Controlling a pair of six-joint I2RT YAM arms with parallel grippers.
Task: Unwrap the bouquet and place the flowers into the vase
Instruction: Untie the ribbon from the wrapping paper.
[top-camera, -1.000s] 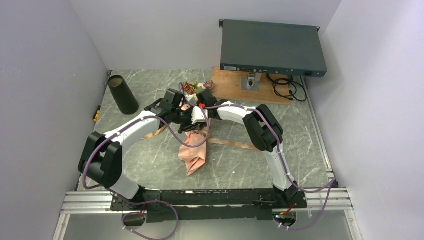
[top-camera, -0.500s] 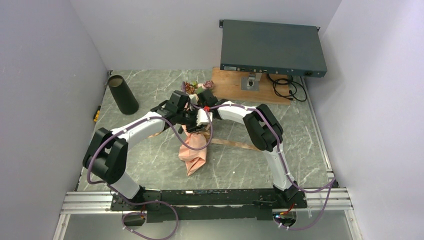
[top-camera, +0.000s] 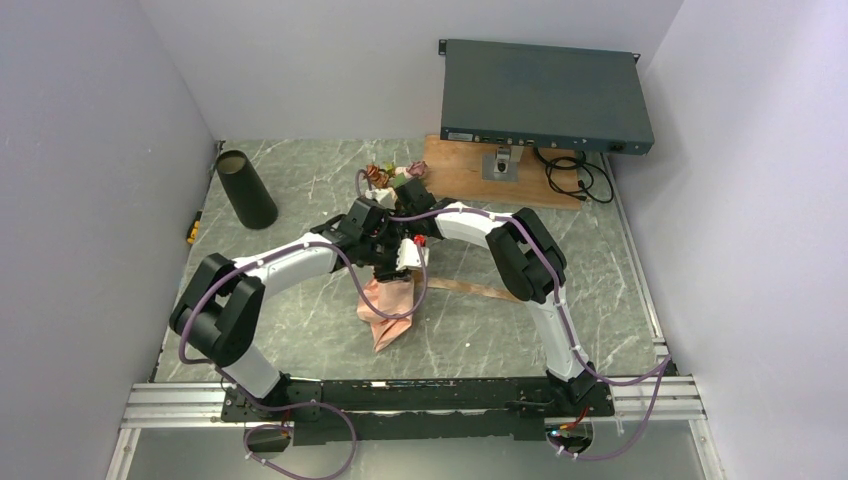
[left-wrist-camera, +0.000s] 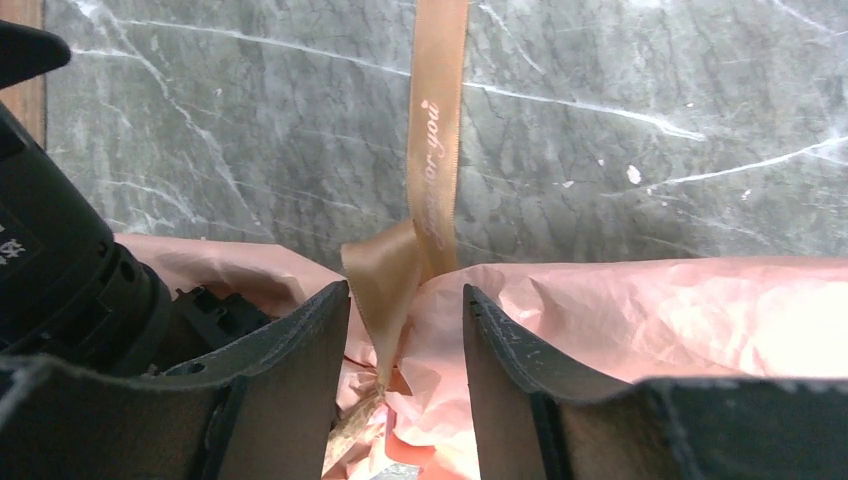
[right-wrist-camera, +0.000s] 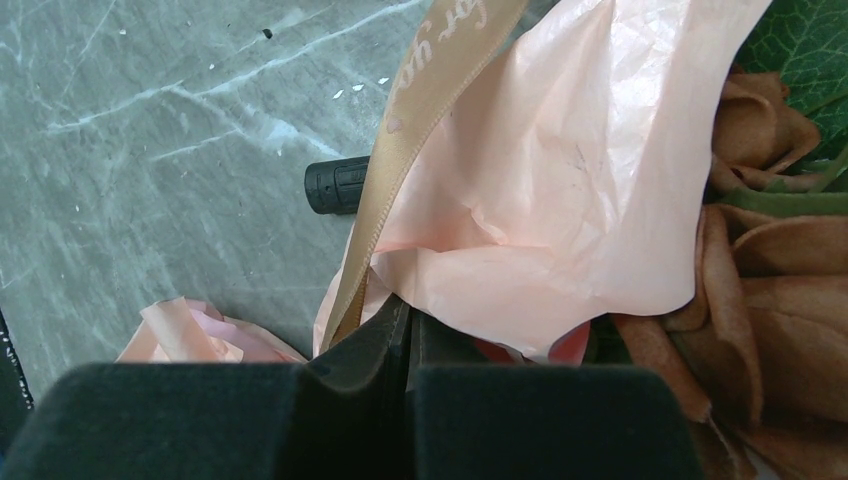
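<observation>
The bouquet lies mid-table, its flowers (top-camera: 385, 178) pointing to the far side and its crinkled pink paper (top-camera: 388, 305) trailing towards me. Both grippers meet at its neck. My left gripper (top-camera: 385, 255) (left-wrist-camera: 405, 310) is open, its fingers standing either side of a fold of the tan ribbon (left-wrist-camera: 435, 150) above the paper (left-wrist-camera: 650, 320). My right gripper (top-camera: 408, 250) (right-wrist-camera: 405, 318) is shut at the edge of the pink paper (right-wrist-camera: 560, 170), with rust roses (right-wrist-camera: 770, 270) to its right. The black vase (top-camera: 246, 190) stands upright at the far left, away from both arms.
A grey rack box (top-camera: 545, 95) sits on a wooden board (top-camera: 460, 170) at the back right, with black cables (top-camera: 575, 175) beside it. One ribbon tail (top-camera: 475, 289) runs right across the marble. A yellow tool (top-camera: 192, 230) lies by the left wall.
My left gripper has moved right onto the bouquet's neck and its jaws have widened. The ribbon tail on the left side no longer shows. The right gripper has stayed shut in place.
</observation>
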